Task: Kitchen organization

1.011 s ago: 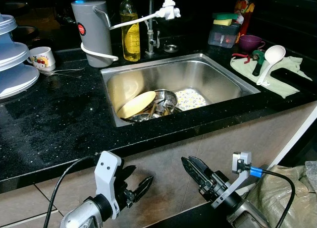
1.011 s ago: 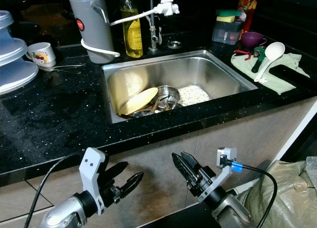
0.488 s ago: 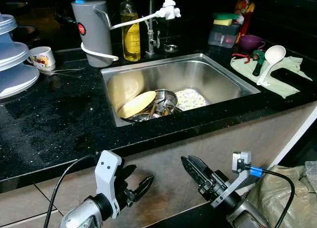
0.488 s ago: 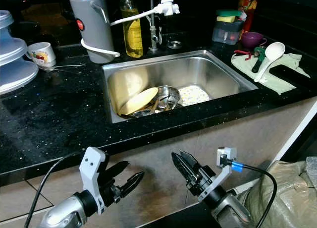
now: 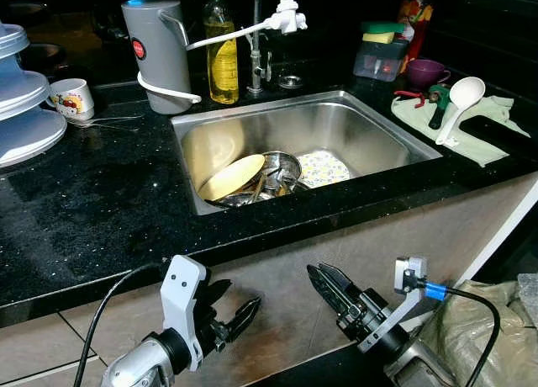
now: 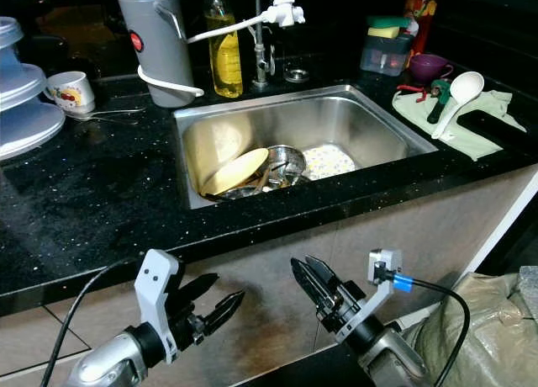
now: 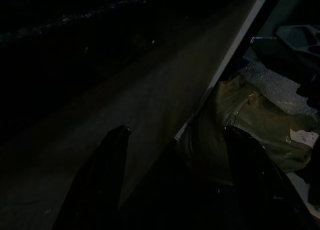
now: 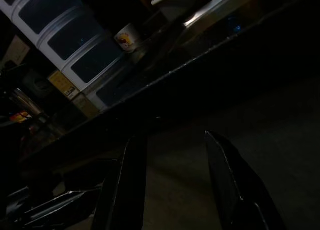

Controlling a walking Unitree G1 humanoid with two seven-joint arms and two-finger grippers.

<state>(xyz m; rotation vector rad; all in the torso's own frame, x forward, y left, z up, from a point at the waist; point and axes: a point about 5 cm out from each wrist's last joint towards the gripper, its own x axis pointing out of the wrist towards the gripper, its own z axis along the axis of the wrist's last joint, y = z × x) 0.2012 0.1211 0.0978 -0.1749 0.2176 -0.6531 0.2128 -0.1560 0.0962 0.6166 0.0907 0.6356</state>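
A crumpled olive plastic bag (image 5: 471, 328) is lying on the floor at the right, below the counter (image 5: 92, 210), with a patch of bubble wrap (image 5: 528, 288) showing just above it. The beige cabinet front (image 5: 437, 235) under the counter's edge is running across behind the bag, and a white strip (image 5: 504, 229) is slanting down its right end. At the lower left, pale panels of the counter's front are showing with a dark grout line between them.
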